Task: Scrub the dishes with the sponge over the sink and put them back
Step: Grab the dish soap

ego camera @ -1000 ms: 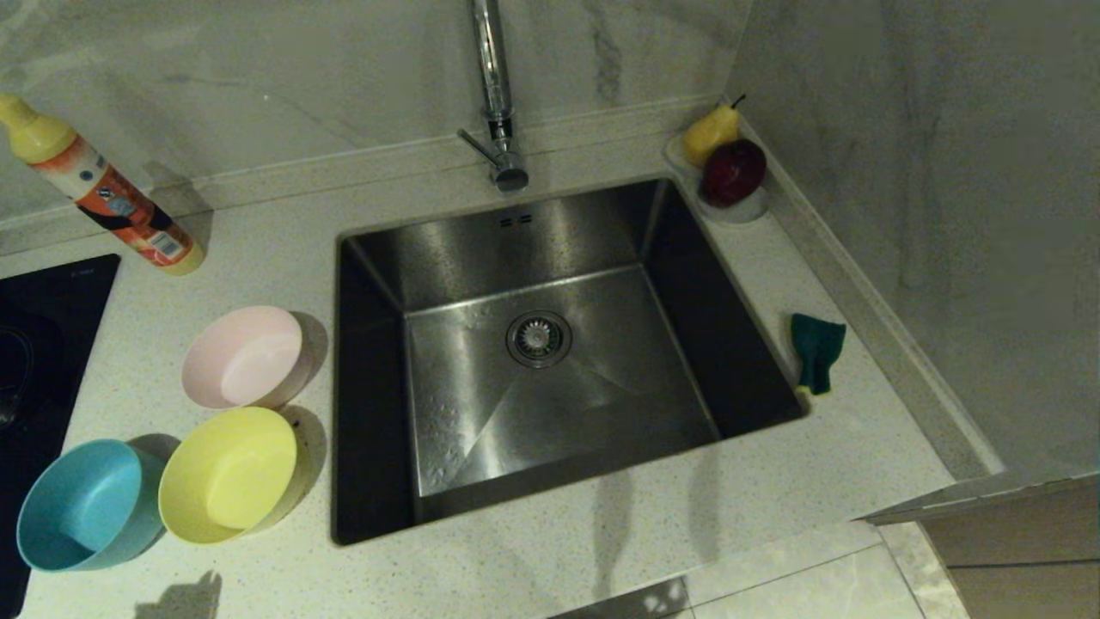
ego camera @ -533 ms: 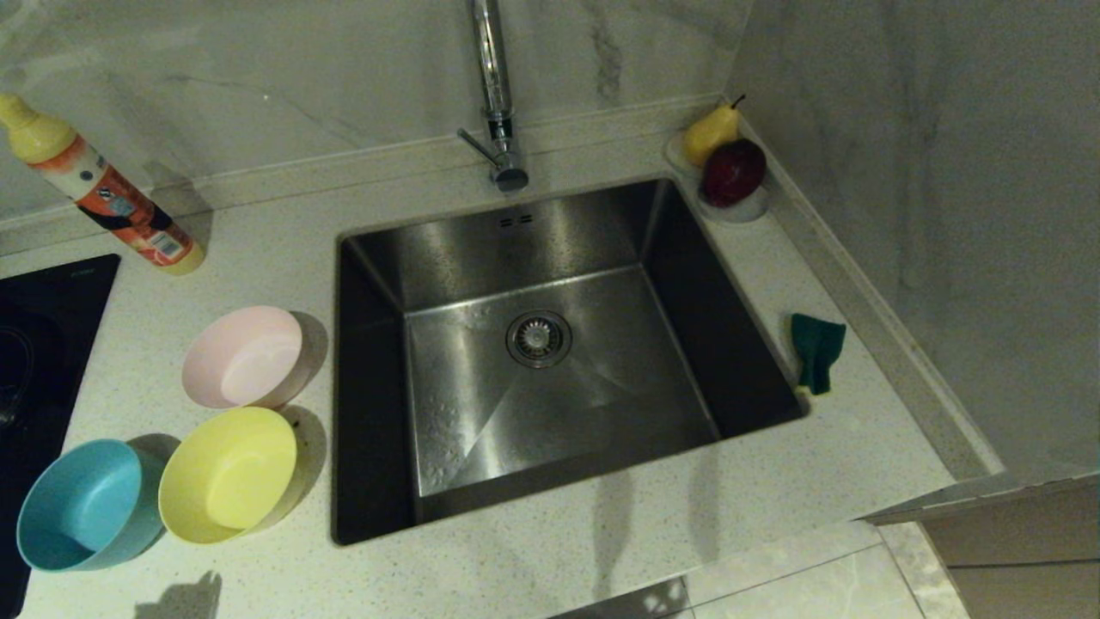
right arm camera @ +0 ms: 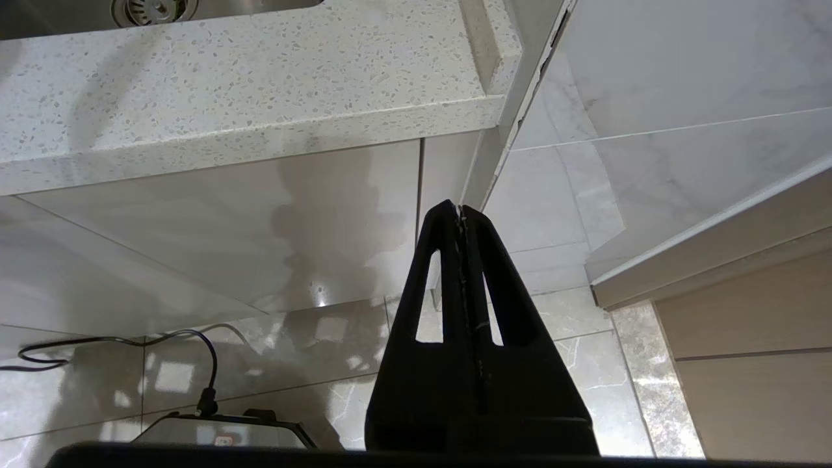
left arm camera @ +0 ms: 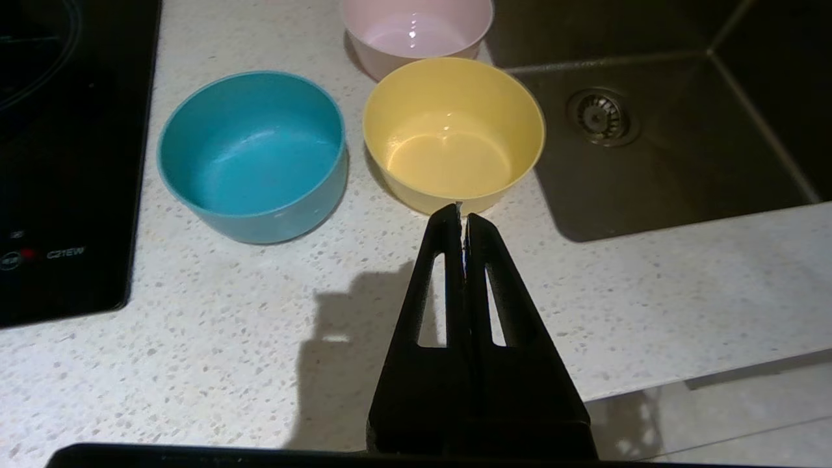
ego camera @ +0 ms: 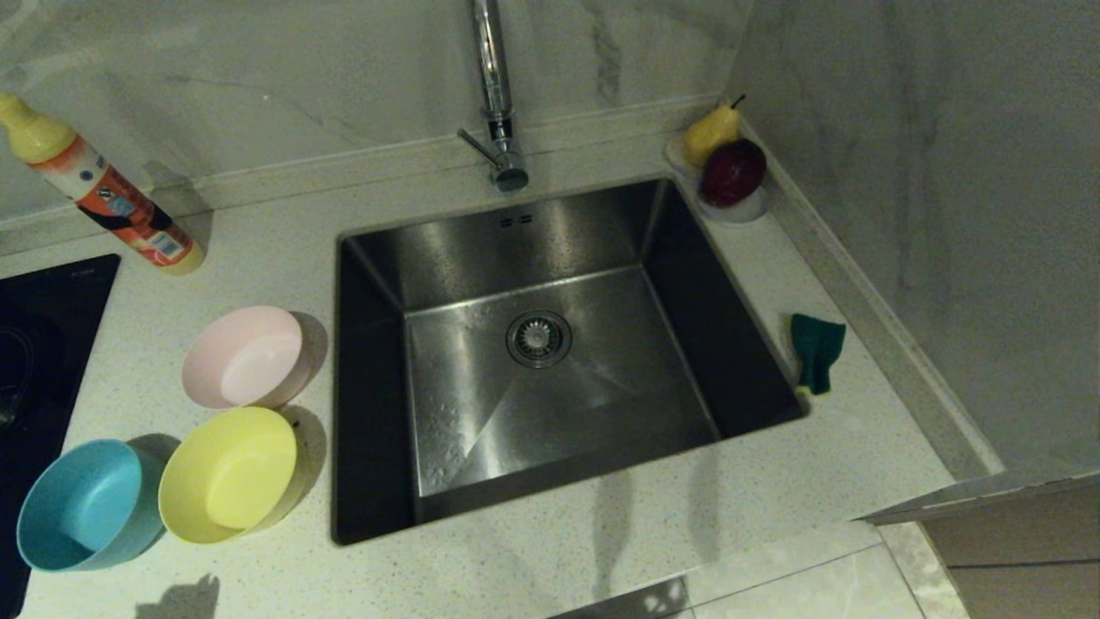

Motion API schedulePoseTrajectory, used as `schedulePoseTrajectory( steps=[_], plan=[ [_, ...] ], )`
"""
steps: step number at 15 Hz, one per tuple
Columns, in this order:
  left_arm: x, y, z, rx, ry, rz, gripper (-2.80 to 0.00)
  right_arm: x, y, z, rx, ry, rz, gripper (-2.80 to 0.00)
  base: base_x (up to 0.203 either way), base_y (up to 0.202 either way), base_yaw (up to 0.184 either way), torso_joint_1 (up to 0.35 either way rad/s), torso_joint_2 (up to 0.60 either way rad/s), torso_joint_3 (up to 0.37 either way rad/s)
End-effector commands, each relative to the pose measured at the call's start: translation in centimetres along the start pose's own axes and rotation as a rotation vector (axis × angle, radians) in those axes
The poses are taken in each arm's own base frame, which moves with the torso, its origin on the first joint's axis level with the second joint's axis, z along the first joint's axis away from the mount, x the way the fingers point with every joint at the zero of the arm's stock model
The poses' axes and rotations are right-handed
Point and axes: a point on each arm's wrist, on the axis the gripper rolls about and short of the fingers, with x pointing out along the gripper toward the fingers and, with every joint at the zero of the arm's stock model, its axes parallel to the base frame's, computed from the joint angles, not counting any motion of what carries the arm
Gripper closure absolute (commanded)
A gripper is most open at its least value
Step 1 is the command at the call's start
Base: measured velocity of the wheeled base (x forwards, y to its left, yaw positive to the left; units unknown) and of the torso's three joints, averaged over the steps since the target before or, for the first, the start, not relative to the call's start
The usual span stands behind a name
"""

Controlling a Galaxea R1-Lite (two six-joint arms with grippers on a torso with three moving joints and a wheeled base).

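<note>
I saw my left tool pinched shut and empty above the speckled stone desk, near the glossy yellow plastic bowl. Beside it stood the pale pink bowl and light blue bowl. The dark green sponge lay right of the brushed steel sink. My right tool hung shut just past the desk edge.

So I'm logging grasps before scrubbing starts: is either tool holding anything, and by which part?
Nothing is held. The left tool and the right tool are both shut and empty.
</note>
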Motion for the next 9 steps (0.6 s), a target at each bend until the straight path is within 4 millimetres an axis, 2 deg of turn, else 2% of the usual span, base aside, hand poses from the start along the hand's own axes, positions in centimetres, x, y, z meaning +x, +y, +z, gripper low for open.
schedulePoseTrajectory(
  steps=[1, 2, 4, 7, 9],
  plan=[
    [-0.2, 0.0, 3.4, -0.001, -0.061, 0.017, 0.00, 0.0, 0.0, 0.0, 0.000, 0.000, 0.001, 0.00, 0.000, 0.000, 0.000, 0.000, 0.00, 0.000],
    [-0.4, -0.1, 6.0, -0.003, -0.102, 0.024, 0.00, 0.0, 0.0, 0.0, 0.000, 0.000, 0.000, 0.00, 0.000, 0.000, 0.000, 0.000, 0.00, 0.000],
    [0.9, -0.1, 10.1, -0.004, -0.086, 0.055, 0.00, 0.0, 0.0, 0.0, 0.000, 0.001, 0.001, 0.00, 0.000, 0.000, 0.000, 0.000, 0.00, 0.000],
    [5.6, -0.3, 14.2, -0.008, 0.013, 0.138, 0.00, 0.0, 0.0, 0.0, 0.000, 0.001, 0.001, 0.00, 0.000, 0.000, 0.000, 0.000, 0.00, 0.000],
    [9.8, -0.4, 15.8, -0.014, 0.066, 0.173, 0.00, 0.0, 0.0, 0.0, 0.000, 0.000, 0.001, 0.00, 0.000, 0.000, 0.000, 0.000, 0.00, 0.000]
  ],
)
